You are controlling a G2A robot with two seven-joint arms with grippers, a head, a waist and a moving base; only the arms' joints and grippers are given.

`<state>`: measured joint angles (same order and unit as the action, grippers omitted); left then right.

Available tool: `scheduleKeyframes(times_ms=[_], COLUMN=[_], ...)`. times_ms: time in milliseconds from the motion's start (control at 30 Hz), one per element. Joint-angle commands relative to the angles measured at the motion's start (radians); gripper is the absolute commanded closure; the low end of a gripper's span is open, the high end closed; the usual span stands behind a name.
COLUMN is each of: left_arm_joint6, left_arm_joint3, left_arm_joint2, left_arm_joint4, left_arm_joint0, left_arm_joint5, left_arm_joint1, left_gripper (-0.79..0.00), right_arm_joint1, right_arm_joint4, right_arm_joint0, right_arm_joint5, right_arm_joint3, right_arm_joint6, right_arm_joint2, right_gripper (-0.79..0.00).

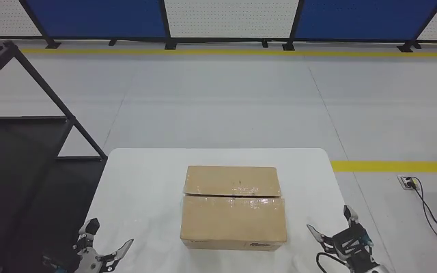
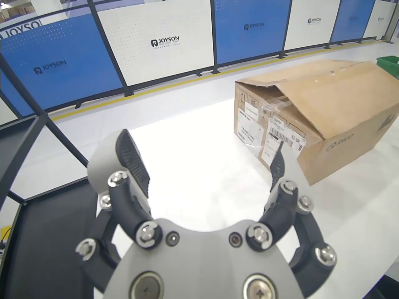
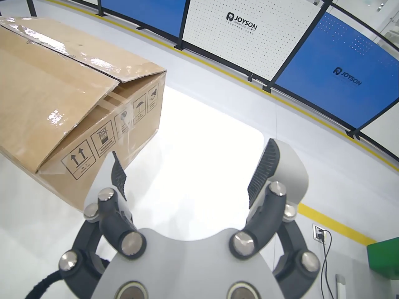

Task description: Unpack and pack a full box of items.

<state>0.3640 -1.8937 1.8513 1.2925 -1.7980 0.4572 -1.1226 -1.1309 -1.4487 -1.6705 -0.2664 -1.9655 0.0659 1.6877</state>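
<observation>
Top view, box (image 1: pixel 233 208) between parted jaws, touching neither

Brown cardboard box (image 1: pixel 233 208) sitting mid-table, upright, top flaps folded down — near flap lifting slightly, taped seam glinting, labels on its ends

The left gripper (image 2: pixel 202 152) has a pale grey metal palm plate, black linkage arms and bright round-headed screws, with two cross-head screws at the base. Its fingers (image 2: pixel 101 157) are light grey with black ribbed pads (image 2: pixel 134 163). The right gripper (image 3: pixel 193 154) is built alike, with smooth silver pins and a black braided cable (image 3: pixel 46 281) at its base.
</observation>
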Motion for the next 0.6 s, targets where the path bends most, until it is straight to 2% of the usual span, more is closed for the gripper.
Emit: scheduleKeyframes(times_ms=[0, 267, 333, 567], left_arm_joint6=[0.0, -0.005, -0.002, 0.024], left_arm_joint3=[0.0, 0.001, -0.005, 0.01], left_arm_joint2=[0.0, -0.002, -0.008, 0.011], left_arm_joint4=[0.0, -0.005, -0.001, 0.067], left_arm_joint0=[0.0, 0.003, 0.02, 0.096], left_arm_joint5=[0.0, -0.004, 0.016, 0.155], left_arm_joint1=[0.0, 0.0, 0.001, 0.016], left_gripper=[-0.785, -0.785, -0.785, -0.785], right_arm_joint1=[0.0, -0.002, -0.001, 0.015], right_arm_joint4=[0.0, 0.026, -0.008, -0.276], right_arm_joint0=[0.0, 0.006, 0.021, 0.049], right_arm_joint5=[0.0, 0.008, 0.001, -0.004], right_arm_joint3=[0.0, -0.001, -0.018, -0.002], right_arm_joint6=[0.0, 0.017, 0.09, 0.421], right_arm_joint2=[0.0, -0.005, -0.001, 0.046], right_gripper=[-0.785, -0.785, -0.785, -0.785])
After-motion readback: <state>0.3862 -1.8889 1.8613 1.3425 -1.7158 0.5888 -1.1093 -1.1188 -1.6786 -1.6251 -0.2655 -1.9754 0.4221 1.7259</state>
